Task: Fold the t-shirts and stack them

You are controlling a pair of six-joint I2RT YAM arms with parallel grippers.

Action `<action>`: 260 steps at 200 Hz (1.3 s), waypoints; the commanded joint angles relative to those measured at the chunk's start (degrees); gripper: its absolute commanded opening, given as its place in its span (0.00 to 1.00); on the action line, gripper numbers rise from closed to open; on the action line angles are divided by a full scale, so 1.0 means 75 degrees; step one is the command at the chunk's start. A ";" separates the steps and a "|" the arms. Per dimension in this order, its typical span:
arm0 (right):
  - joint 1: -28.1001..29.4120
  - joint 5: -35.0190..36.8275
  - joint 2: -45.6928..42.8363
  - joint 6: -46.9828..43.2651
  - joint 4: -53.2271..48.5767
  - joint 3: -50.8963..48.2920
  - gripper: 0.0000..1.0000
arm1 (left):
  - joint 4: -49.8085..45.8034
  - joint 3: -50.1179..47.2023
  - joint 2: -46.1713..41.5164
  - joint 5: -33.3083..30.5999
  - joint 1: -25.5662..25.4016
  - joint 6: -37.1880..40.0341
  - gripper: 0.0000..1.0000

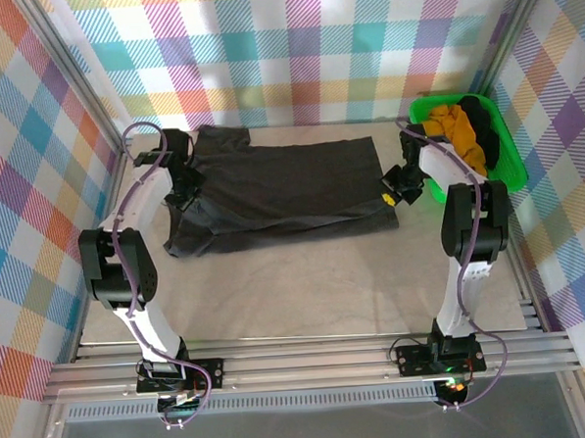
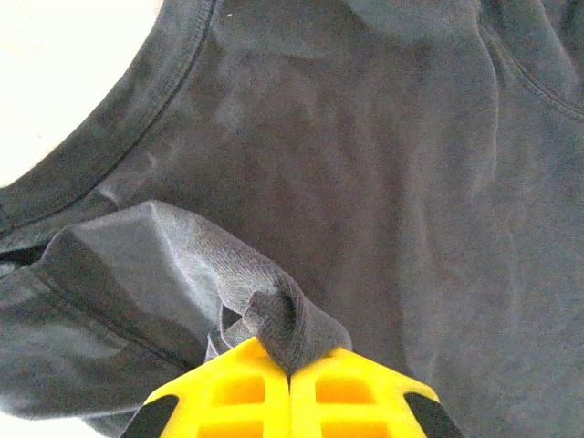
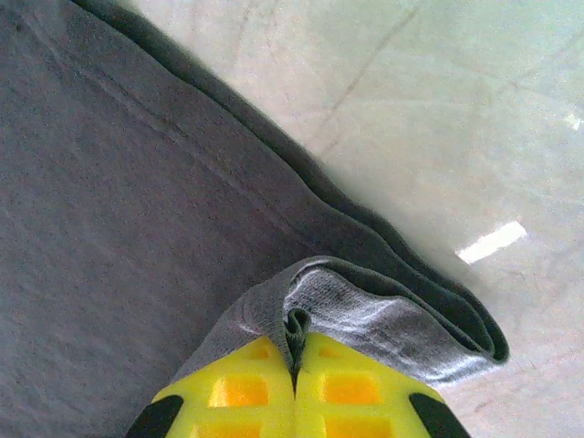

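A charcoal-black t-shirt (image 1: 276, 185) lies spread across the back of the table, partly folded lengthwise. My left gripper (image 1: 182, 197) is shut on a pinch of its fabric (image 2: 283, 319) near the collar end at the left. My right gripper (image 1: 391, 196) is shut on the folded hem corner (image 3: 315, 315) at the shirt's right end, and the doubled edge (image 3: 429, 310) runs along the pale table. A mustard-yellow t-shirt (image 1: 457, 130) and a black t-shirt (image 1: 481, 121) sit bunched in the green basket.
The bright green basket (image 1: 513, 163) stands at the back right, close behind the right arm. Checked walls close in the back and both sides. Bare tabletop (image 1: 306, 287) stretches between the shirt and the arm bases.
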 commanded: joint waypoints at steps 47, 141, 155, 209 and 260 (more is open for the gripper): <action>-0.0083 -0.0015 0.0527 0.0205 -0.0312 0.0534 0.00 | 0.0064 0.0758 0.0616 -0.0183 0.0191 0.0338 0.00; -0.0075 0.0110 0.0635 -0.0337 -0.0312 0.1045 0.40 | -0.0152 0.0721 0.0622 -0.0379 0.0636 0.0554 0.55; -0.0075 0.0290 0.0297 -0.0506 -0.0416 0.0906 0.44 | -0.0278 -0.0052 -0.0051 -0.0559 0.0913 0.0045 0.55; 0.0086 -0.0171 -0.1250 -0.0738 0.0761 -0.1409 0.46 | 0.0836 -0.3187 -0.1232 0.0668 0.2671 -0.1679 0.41; 0.0024 -0.0366 -0.1137 -0.1185 0.0766 -0.1943 0.51 | 0.1732 -0.3713 -0.0866 0.1399 0.3110 -0.1231 0.47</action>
